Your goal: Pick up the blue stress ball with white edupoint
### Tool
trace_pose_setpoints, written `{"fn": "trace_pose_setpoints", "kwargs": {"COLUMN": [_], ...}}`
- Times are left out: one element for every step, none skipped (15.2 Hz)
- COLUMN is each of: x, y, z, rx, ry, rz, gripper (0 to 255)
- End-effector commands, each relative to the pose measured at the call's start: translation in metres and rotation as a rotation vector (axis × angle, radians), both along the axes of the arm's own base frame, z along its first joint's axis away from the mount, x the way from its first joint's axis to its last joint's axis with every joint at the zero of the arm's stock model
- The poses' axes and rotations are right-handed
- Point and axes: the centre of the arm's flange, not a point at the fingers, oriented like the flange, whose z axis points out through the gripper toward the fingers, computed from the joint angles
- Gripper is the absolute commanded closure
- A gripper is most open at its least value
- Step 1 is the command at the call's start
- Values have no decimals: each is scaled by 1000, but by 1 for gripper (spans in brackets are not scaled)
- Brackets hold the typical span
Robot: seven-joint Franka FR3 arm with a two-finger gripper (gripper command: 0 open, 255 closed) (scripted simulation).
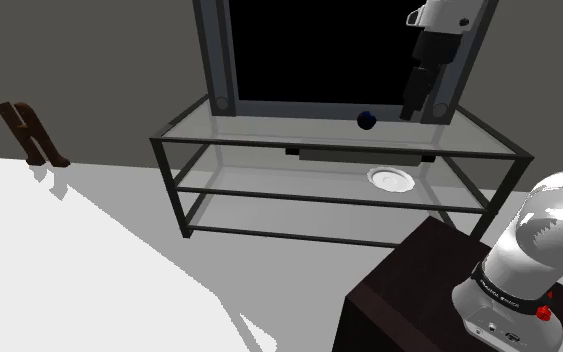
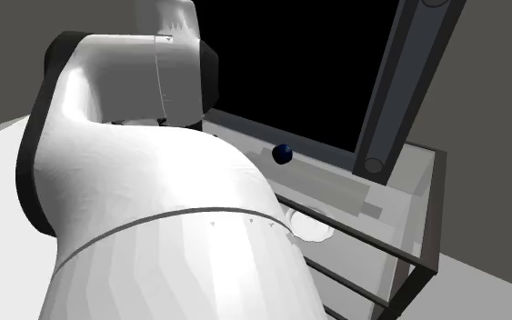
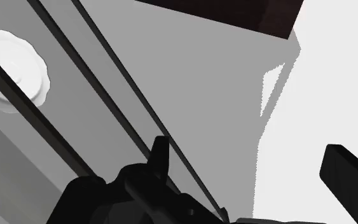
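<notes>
The blue stress ball [image 1: 366, 121] rests on the top pane of the glass shelf unit [image 1: 259, 130], near the claw [image 1: 412, 108] and slightly below it. The claw is spread wide and grips nothing. The approach is judged to be in hand; the claw must next be centred over the ball, lowered and closed. Further below the claw, a white dish [image 1: 373, 178] on the middle shelf is seen to hold nothing.

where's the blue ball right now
In the shoulder view the dark blue ball sits on the table's top shelf, just left of and below the gripper, with the white plate on the shelf beneath.
</notes>
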Motion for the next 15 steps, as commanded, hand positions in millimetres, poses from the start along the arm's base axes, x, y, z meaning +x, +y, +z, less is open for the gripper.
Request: {"fn": "trace_pose_setpoints", "kwargs": {"x": [0, 10, 21, 31, 42, 52, 62, 72, 82, 92, 102, 112, 122, 131, 141], "y": [0, -3, -7, -10, -14, -18, -23, -27, -32, -37, -42, -48, -53, -59, -66], "z": [0, -5, -11, -16, -22, -27, -32, -37, -42, -47, -52, -57, -62, -67, -71], "rx": [0, -11, -22, -32, -43, -54, -65, -75, -86, -97, -108, -119, -129, -140, -151], "ry": [0, -1, -3, -4, -6, -7, -8, -10, -11, -12, -14, -15, -17, -18, -19], "rz": [0, -17, -34, -52, -69, -86, -103, -121, -138, -155, -172, -190, -207, -224, -241], "gripper": [0, 0, 0, 0, 0, 0, 0, 0, 0, 0, 0, 0, 0, 0, 0]}}
